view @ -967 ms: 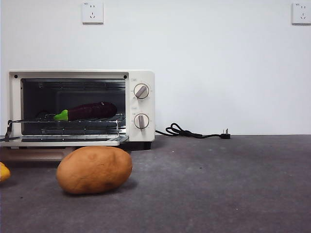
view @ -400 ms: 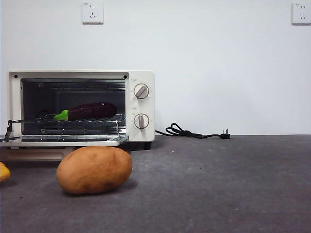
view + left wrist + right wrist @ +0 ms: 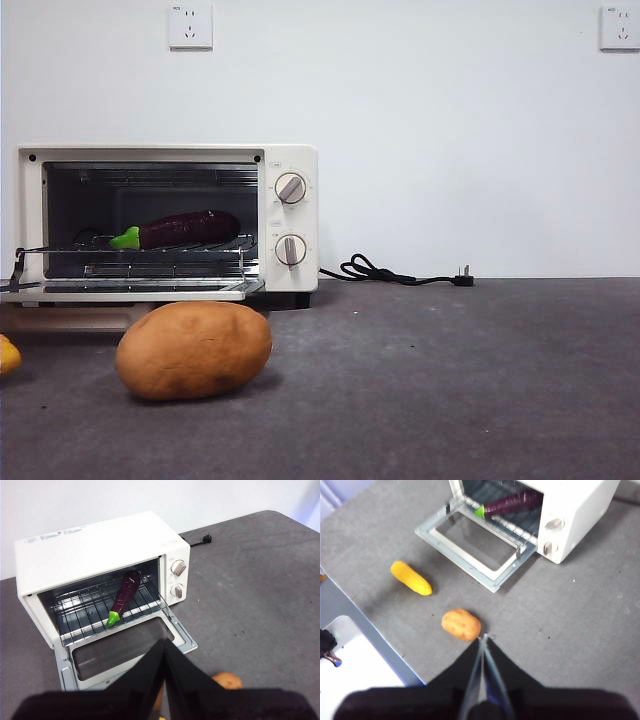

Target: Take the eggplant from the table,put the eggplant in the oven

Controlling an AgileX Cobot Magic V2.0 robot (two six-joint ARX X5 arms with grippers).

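The dark-purple eggplant [image 3: 183, 229] with its green stem cap lies on the wire rack inside the cream-white oven [image 3: 292, 218], whose glass door [image 3: 130, 289] is folded down. The left wrist view looks down on the eggplant [image 3: 124, 597] in the oven [image 3: 95, 540] from high above; my left gripper [image 3: 164, 642] is shut and holds nothing. High over the table [image 3: 580, 605], my right gripper [image 3: 483, 639] is shut too and empty, with the eggplant [image 3: 509, 503] far off in the oven [image 3: 580, 510]. Neither arm shows in the front view.
A brown potato [image 3: 194, 350] lies on the table [image 3: 450, 380] in front of the oven door. A yellow corn cob [image 3: 411, 577] lies beside the door, at the front view's left edge. The black power cord [image 3: 400, 273] trails behind the oven.
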